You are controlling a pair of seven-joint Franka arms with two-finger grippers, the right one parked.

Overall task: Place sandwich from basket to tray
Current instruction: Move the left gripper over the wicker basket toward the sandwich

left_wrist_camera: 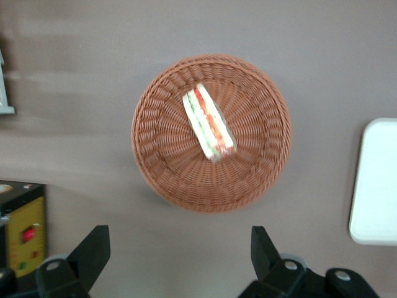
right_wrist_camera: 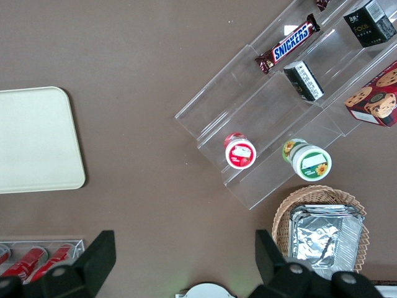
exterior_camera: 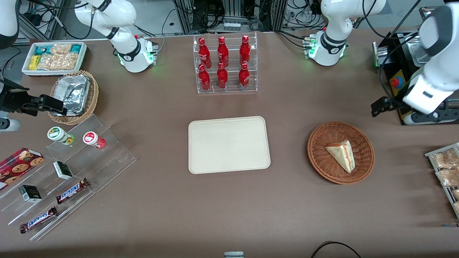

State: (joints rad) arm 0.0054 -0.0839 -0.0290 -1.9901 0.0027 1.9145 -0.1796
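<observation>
The sandwich point(exterior_camera: 341, 154), a pale wedge with red and green layers, lies in the round reddish-brown basket point(exterior_camera: 320, 157) toward the working arm's end of the table. The cream tray point(exterior_camera: 228, 144) lies flat and bare mid-table, beside the basket. My left gripper point(exterior_camera: 381, 106) hangs high above the table, farther from the front camera than the basket. In the left wrist view the gripper point(left_wrist_camera: 178, 251) is open and empty, its fingers point(left_wrist_camera: 93, 248) wide apart, with the sandwich point(left_wrist_camera: 208, 123), the basket point(left_wrist_camera: 260, 167) and the tray's edge point(left_wrist_camera: 375, 180) below it.
A clear rack of red bottles point(exterior_camera: 225, 64) stands farther back than the tray. Bagged snacks point(exterior_camera: 444, 168) lie at the working arm's table edge, next to a black control box point(exterior_camera: 398, 82). A clear stepped shelf with snack bars point(exterior_camera: 64, 172) and a foil-filled tan basket point(exterior_camera: 73, 95) sit toward the parked arm's end.
</observation>
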